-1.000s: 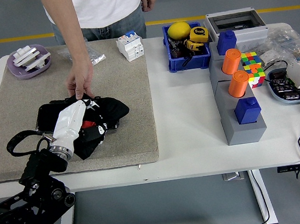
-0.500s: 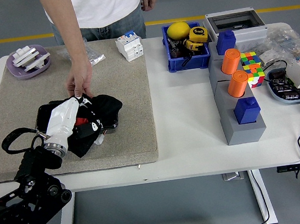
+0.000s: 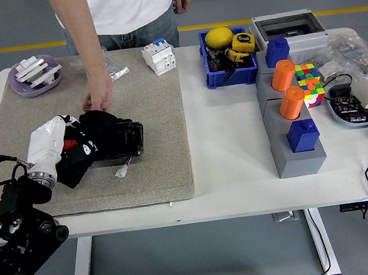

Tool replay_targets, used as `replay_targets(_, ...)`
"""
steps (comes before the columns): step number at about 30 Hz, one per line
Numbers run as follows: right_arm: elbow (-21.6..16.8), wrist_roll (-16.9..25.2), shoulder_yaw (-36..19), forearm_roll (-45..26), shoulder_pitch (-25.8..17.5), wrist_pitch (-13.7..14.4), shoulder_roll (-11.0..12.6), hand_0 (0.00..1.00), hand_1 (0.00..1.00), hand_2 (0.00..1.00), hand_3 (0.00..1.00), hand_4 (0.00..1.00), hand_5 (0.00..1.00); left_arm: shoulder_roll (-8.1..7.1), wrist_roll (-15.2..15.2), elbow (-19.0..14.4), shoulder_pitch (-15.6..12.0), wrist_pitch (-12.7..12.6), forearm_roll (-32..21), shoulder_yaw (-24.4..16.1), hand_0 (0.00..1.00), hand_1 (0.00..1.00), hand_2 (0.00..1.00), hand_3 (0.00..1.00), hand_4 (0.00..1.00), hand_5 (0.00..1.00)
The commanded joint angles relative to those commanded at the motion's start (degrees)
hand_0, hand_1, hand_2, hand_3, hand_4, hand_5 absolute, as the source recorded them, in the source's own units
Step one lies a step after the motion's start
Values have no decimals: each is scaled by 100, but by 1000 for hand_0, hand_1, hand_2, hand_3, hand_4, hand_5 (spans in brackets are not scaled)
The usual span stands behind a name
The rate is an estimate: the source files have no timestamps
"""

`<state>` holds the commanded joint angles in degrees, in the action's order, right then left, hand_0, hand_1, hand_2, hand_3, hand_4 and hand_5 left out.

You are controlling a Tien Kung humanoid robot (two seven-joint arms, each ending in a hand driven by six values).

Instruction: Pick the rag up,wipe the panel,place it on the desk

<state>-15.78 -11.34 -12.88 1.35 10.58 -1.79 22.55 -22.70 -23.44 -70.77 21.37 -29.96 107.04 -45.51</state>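
Note:
A black rag with red and white marks lies bunched over the left part of a black panel on the beige mat. My left hand, in a white cover, is shut on the rag at its left end. The panel's right part shows bare. A small white plug lies just in front of the panel. A person's hand rests on the panel's far edge. My right hand is out of view.
The beige mat covers the table's left half. A purple dish with white parts sits at its far left, a white breaker at its far right. A blue bin, a grey block stand and cables fill the right side.
My left hand has dragged the rag to the left across the panel, baring the panel's right part. The person's hand stays at the panel's far edge.

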Motion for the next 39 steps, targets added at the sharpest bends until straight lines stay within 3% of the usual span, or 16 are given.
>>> replay_targets(22,-2,-17,-9,6,9,-18,9,707,691,694,633,998,535,-314,-30,275,-67,-63,145,-462,288,153,456,445,275,2)
replay_targets(39,-4,6,32,-53,17,-22,2,709,690,694,634,998,537,-285,45,417,-34,-101,36,-393,288,152,454,443,266,2)
